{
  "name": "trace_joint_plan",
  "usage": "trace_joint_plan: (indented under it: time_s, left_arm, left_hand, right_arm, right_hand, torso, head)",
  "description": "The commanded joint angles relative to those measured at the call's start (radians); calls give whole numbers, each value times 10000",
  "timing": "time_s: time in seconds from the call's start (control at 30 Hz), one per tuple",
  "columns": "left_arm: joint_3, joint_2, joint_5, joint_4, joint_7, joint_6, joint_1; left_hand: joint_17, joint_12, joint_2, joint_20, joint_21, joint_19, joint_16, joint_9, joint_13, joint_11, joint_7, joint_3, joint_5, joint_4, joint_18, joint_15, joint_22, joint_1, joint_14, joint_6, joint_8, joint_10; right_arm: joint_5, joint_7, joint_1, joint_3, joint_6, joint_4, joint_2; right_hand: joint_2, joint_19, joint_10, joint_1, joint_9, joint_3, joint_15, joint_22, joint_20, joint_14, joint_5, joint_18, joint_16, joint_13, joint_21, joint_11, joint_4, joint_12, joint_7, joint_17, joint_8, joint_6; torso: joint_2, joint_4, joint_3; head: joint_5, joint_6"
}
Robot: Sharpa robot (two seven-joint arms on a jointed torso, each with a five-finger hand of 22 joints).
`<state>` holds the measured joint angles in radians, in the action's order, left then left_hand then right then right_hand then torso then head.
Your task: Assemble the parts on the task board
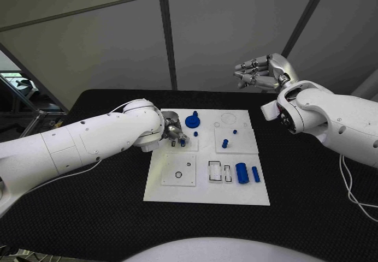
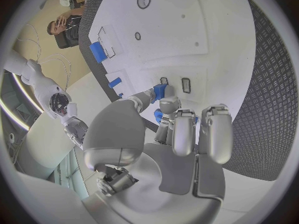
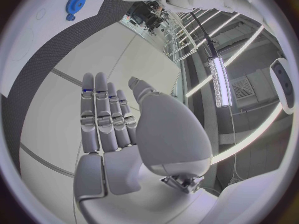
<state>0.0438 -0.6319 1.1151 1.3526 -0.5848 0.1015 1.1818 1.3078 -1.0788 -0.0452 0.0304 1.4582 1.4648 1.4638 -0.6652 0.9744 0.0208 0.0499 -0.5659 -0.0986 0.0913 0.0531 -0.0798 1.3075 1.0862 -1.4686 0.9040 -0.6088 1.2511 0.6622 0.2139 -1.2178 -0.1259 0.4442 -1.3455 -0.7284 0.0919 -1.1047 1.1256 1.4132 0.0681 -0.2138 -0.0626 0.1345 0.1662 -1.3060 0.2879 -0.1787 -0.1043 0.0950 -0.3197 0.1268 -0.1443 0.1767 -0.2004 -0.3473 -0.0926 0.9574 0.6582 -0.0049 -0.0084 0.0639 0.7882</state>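
Observation:
The white task board (image 1: 236,191) lies mid-table. My left hand (image 1: 173,131) hovers low over its left rear plate and pinches a small blue part (image 1: 183,141) between thumb and a finger. In the left wrist view that blue part (image 2: 160,91) sits at the fingertips of the left hand (image 2: 181,134), right beside two small rectangular slots (image 2: 186,84). A blue gear (image 1: 193,120) stands just behind the hand. My right hand (image 1: 258,72) is raised beyond the board's far right corner, fingers slightly bent and together, holding nothing; the right hand (image 3: 118,129) shows an empty palm.
Small blue pegs (image 1: 224,143) stand on the right rear plate. Two blue cylinders (image 1: 247,173) lie at the board's right, next to outlined recesses (image 1: 215,170). A front left plate carries a ring mark (image 1: 178,175). Black table (image 1: 315,202) surrounds the board.

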Motion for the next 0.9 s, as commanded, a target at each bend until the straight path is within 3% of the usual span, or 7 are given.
trace_joint_plan:
  time_s: [0.03, 0.9]
  left_arm:
    - [-50, 2, 68, -8, -39, 153, -58]
    - [23, -105, -454, 91, -212, 627, 15]
  left_hand:
    - [1713, -5, 357, -5, -16, 298, -34, -27, 14, 25, -33, -593, 18, -522, -161, -9, 1067, 336, -726, 7, -75, 34]
    - [1714, -77, 239, -31, 3, 319, -35, -198, 71, 62, -68, -989, -91, -784, -168, -39, 1111, 306, -726, 40, -216, 177]
  right_arm:
    - [22, 37, -18, -10, -78, -1, 10]
    - [22, 36, -17, -9, -104, 63, 56]
  right_hand:
    - [10, -79, 35, -118, 8, 44, -1, -9, 5, -78, 42, -40, 51, -10, 54, 28, -12, -53, -29, 14, 41, 43]
    - [10, -79, 35, -118, 8, 44, -1, -9, 5, -78, 42, -40, 51, -10, 54, 28, -12, -53, -29, 14, 41, 43]
  torso:
    - [3, 2, -5]
    - [-3, -8, 1]
  head:
    - [-6, 11]
    - [33, 58]
